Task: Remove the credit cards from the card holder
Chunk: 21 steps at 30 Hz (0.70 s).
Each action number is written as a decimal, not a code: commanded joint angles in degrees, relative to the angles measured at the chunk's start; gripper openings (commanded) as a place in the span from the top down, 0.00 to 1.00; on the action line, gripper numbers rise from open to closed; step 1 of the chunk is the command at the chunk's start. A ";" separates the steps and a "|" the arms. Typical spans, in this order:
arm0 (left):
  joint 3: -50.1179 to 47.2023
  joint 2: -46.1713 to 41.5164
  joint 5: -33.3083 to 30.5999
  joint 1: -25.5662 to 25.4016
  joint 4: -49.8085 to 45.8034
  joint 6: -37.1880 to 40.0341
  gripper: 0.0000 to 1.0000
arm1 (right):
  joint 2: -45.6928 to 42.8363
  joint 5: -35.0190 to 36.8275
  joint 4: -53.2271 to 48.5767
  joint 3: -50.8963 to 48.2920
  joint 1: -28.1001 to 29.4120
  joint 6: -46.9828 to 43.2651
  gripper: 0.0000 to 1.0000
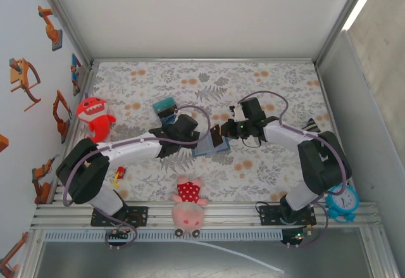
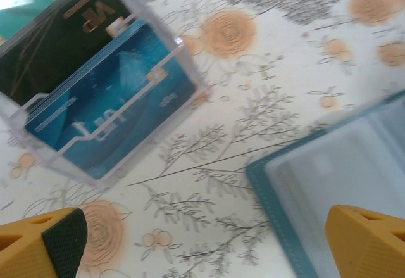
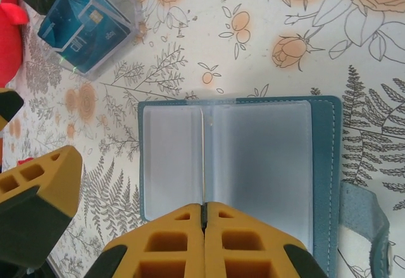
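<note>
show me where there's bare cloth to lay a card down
Free: the far strip of the table along the back wall, and the patch between the card holder and the pink plush. Crowded: the middle, between the clear card box and the card holder.

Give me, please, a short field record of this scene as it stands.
card holder: lies open, visible sleeves look empty
clear box: holds blue and black cards, apart from the holder
left gripper: open, low between box and holder
right gripper: shut, seemingly on the holder's middle sleeve leaf
bystanders: red plush, pink plush, blue clock
</note>
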 commanded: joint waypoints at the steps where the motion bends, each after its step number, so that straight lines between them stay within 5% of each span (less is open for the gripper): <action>1: -0.96 -3.51 9.09 1.11 5.52 6.28 0.03 | -2.41 -1.91 -0.57 1.54 -0.37 -2.93 1.00; 10: 1.47 -1.12 37.96 10.01 9.38 19.19 0.00 | -4.48 -7.23 -3.56 3.50 -0.38 -9.51 1.00; 21: 10.43 3.87 56.76 14.10 -0.96 33.03 0.11 | -6.11 -14.75 -7.95 5.76 -0.36 -16.38 1.00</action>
